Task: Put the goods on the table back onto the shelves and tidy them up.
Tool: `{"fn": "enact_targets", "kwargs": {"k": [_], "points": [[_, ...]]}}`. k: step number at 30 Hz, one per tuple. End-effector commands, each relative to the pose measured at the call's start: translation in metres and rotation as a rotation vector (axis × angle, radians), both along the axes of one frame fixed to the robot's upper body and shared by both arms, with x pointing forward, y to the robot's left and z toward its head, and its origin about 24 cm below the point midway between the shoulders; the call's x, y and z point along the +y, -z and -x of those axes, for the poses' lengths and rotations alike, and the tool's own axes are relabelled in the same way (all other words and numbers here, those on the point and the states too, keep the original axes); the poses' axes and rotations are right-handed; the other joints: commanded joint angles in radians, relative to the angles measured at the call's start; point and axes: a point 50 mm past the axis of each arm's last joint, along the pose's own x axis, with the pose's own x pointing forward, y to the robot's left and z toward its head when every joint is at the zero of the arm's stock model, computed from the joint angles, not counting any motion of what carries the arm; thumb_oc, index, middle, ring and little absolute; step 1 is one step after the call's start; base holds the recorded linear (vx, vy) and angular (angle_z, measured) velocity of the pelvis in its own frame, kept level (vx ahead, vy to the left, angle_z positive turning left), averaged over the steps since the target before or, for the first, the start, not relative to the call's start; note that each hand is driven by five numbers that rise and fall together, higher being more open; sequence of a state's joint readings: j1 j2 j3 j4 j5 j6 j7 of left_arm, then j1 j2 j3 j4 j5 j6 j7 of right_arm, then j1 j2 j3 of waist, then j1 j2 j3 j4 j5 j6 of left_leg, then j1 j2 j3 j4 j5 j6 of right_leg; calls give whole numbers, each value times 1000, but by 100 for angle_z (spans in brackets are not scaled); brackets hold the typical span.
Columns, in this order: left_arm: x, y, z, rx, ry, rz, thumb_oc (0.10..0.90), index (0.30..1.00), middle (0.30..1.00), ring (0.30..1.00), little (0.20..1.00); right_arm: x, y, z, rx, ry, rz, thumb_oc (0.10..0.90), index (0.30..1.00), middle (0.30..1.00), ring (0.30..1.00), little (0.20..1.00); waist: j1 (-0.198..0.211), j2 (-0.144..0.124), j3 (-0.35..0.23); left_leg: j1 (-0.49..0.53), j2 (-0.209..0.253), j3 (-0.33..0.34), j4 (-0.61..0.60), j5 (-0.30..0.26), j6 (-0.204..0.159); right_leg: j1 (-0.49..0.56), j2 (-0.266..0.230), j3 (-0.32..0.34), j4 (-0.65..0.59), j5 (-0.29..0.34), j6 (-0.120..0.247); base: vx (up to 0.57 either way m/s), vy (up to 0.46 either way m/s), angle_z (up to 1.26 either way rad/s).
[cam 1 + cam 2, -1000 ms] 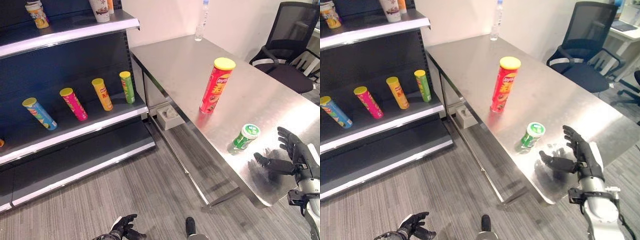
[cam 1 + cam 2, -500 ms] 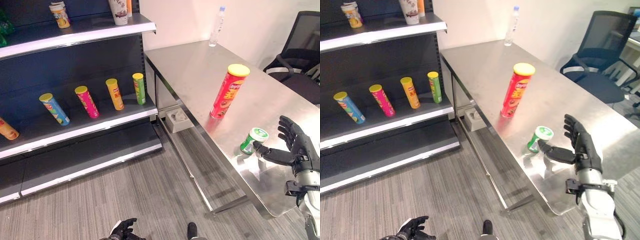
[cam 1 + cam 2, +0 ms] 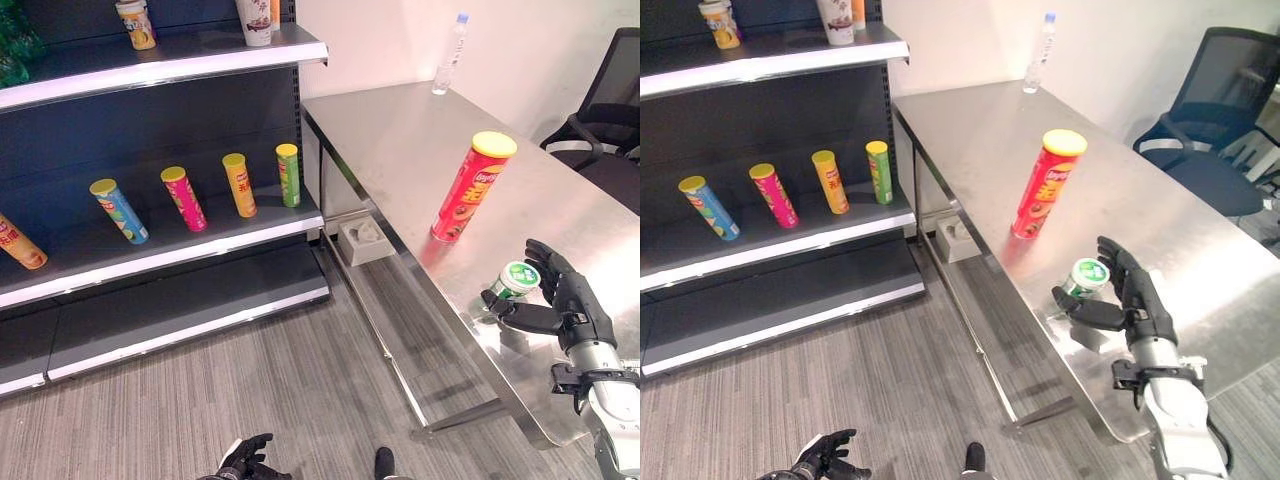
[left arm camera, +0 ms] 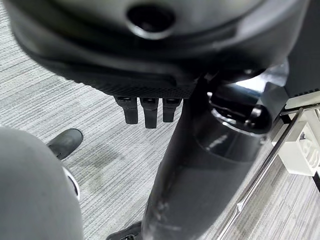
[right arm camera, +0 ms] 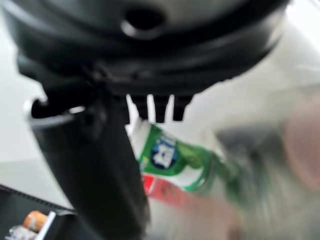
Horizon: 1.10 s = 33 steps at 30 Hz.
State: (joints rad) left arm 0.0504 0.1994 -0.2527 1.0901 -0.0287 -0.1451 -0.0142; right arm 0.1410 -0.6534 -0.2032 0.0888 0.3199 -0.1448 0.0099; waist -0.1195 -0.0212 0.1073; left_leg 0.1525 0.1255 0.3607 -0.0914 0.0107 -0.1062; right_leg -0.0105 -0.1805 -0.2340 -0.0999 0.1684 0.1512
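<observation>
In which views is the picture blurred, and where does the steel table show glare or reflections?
Right wrist view: the small green container is smeared by blur, the background too. Left eye view: sharp; the table mirrors the tall red can at its base and shines pale beside the right hand. Left wrist view: the left hand is near and soft, the floor behind clearer.

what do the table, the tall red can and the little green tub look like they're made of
Table: likely stainless steel, brushed finish; it mirrors the can and the right hand dully.
Tall red can: probably printed cardboard tube, slightly glossy, with a yellow lid that looks plastic.
Small green tub: seemingly plastic with a glossy printed wrap and a white-and-green top; the material can't be confirmed.
</observation>
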Motion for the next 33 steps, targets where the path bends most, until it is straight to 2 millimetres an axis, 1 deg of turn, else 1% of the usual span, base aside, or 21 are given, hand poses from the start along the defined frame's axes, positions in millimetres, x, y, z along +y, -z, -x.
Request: {"fn": "enact_targets", "kwargs": {"k": [1,2,3,7,13,18,19,23,24,33], "points": [[14,-10,-26,-80,18,-40,800,900,900,900,900,-4,-58,-20,-293,8,54,764,846,846,846,846,19,-44,4,18,-8,13,4,-48,-7,96,18,-44,19,-147,37,0,0,0],[14,-11,-26,-83,20,-43,800,900,900,900,900,-4,-59,-21,-289,9,68,467,401,401,401,401,20,-44,5,19,-8,12,4,-48,-7,96,19,-46,20,-147,37,0,0,0],[15,-11,-27,-83,20,-45,800,900,900,900,900,-5,-59,-20,-285,11,72,400,300,300,300,300,19,-44,5,19,-8,11,4,-49,-7,97,19,-46,20,-147,37,0,0,0],[15,-11,-27,-83,16,-47,800,900,900,900,900,-6,-57,-19,-264,13,92,400,300,300,300,300,19,-45,5,20,-8,9,4,-50,-6,98,19,-46,19,-148,37,0,0,0],[19,-11,-25,-79,7,-58,800,900,900,900,900,-6,-63,-19,-304,22,93,400,300,300,300,300,21,-46,0,23,-3,9,4,-48,-8,99,23,-46,19,-151,34,-6,-12,2],[18,-9,-22,-69,2,-51,800,900,900,900,900,-6,-62,-19,-286,18,102,400,300,300,300,300,21,-50,-2,26,2,6,4,-46,-11,104,31,-48,20,-155,29,0,0,0],[18,-9,-21,-67,2,-51,800,900,900,900,900,-7,-62,-18,-285,19,107,800,900,900,900,900,21,-51,-2,26,3,5,4,-45,-11,104,31,-49,20,-156,29,0,0,0],[18,-9,-21,-68,6,-51,800,900,900,900,900,-8,-61,-19,-275,28,123,800,900,900,900,900,20,-52,-3,27,4,6,4,-45,-12,103,32,-48,20,-155,29,0,0,0],[18,-9,-21,-68,4,-52,800,900,900,900,900,-8,-60,-19,-273,34,127,400,300,300,300,300,20,-52,-3,27,4,7,4,-45,-12,103,32,-48,20,-154,29,0,0,0],[19,-10,-22,-71,7,-59,800,900,900,900,900,-9,-59,-17,-276,56,138,400,300,300,300,300,21,-52,-5,25,3,4,4,-48,-11,103,32,-51,22,-154,30,0,0,0]]}}
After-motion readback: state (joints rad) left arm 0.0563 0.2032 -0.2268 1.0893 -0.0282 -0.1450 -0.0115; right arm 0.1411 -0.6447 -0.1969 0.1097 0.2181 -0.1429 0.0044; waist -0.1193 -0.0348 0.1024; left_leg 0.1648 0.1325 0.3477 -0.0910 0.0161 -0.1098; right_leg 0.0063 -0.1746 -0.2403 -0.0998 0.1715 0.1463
